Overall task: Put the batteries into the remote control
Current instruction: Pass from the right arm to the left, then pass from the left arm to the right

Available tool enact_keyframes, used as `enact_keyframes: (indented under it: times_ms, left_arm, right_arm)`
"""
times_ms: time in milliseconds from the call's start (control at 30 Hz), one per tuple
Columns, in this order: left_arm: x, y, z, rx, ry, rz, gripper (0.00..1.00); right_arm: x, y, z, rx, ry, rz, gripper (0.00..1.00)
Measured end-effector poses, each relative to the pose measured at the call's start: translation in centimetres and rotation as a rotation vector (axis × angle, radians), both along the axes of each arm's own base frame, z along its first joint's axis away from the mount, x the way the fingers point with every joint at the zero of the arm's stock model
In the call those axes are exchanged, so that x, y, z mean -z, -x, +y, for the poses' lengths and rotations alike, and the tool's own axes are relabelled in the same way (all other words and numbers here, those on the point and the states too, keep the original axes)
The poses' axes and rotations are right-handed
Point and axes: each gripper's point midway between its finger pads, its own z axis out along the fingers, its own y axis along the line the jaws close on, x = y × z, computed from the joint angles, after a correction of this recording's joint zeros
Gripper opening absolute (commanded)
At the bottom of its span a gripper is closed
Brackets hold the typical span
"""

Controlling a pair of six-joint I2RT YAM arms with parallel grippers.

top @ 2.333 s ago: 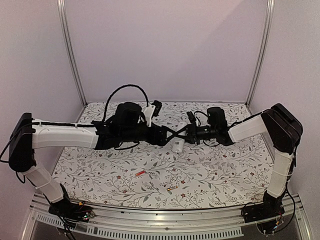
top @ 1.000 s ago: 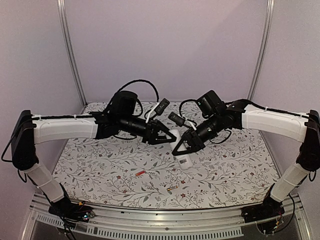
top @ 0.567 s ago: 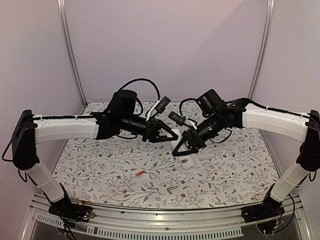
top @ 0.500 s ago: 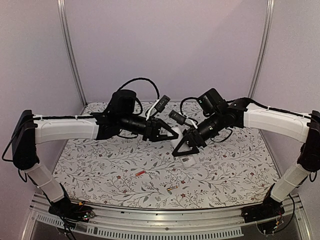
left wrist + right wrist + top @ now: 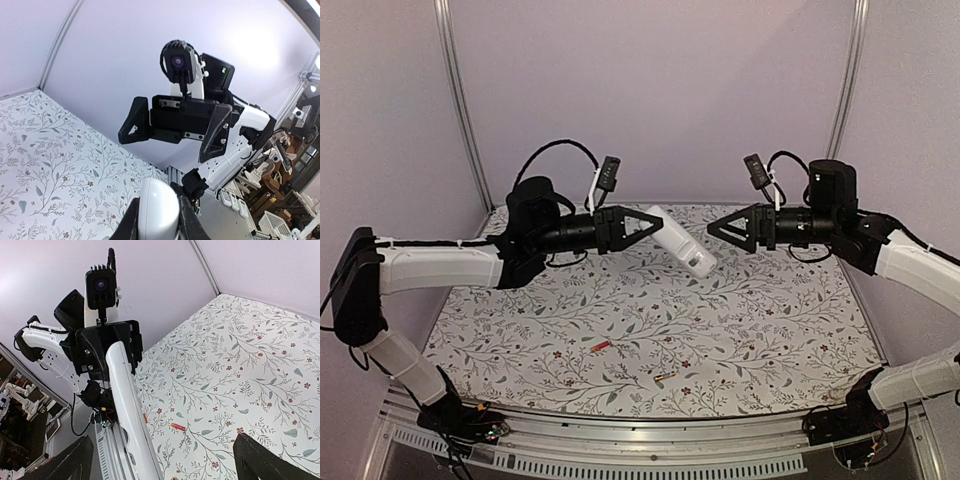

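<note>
Holding the remote control [image 5: 680,242] up in the air with the left gripper [image 5: 646,222] — fingers are clamping one end of it, and the rest is sticking out past the tips, tilting down and to the right. It is hanging over the middle-back part of the table [image 5: 770,320], not touching the floral surface. In the right wrist view the remote is showing a plain white face; I cannot tell whether that is the recess side. In the left wrist view only a short white stretch with a rounded end is showing, pinched between the two fingers.

Right gripper [image 5: 718,228] is facing the left one across the gap, roughly level with it, jaws spread wide and carrying nothing. Its tips are sitting near the free end of the remote but apart from it — no contact.

Both batteries are lying loose on the table, toward the near edge and well apart from both grippers. Red battery [image 5: 601,346] is lying left of centre. The dark battery [image 5: 665,377] with the yellow-orange marking is lying nearer the front edge, a bit to its right. The two are near each other, not touching. The right wrist view is also picking up the red one on the pattern below the remote.
</note>
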Motion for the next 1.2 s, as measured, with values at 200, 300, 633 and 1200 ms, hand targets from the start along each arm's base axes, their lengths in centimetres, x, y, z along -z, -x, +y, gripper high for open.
enact_keyframes:
  times_ms: [200, 300, 633, 1200]
  left_arm:
    - [-3.1, -0.9, 1.7, -0.121, 0.122, -0.016, 0.0]
    - [-4.2, -1.4, 3.1, -0.198, 0.192, -0.011, 0.0]
    - [-6.2, -2.4, 5.9, -0.336, 0.41, 0.024, 0.0]
    - [-7.0, -1.7, 5.5, -0.352, 0.528, 0.033, 0.0]
  right_arm:
    - [-3.2, -1.0, -0.9, 0.114, -0.102, -0.047, 0.99]
    - [-3.8, -1.3, -0.8, 0.128, -0.13, -0.044, 0.99]
    - [-5.9, -1.8, 1.4, 0.055, -0.287, -0.045, 0.88]
    - [-6.7, -1.0, 6.2, -0.086, -0.484, 0.059, 0.5]
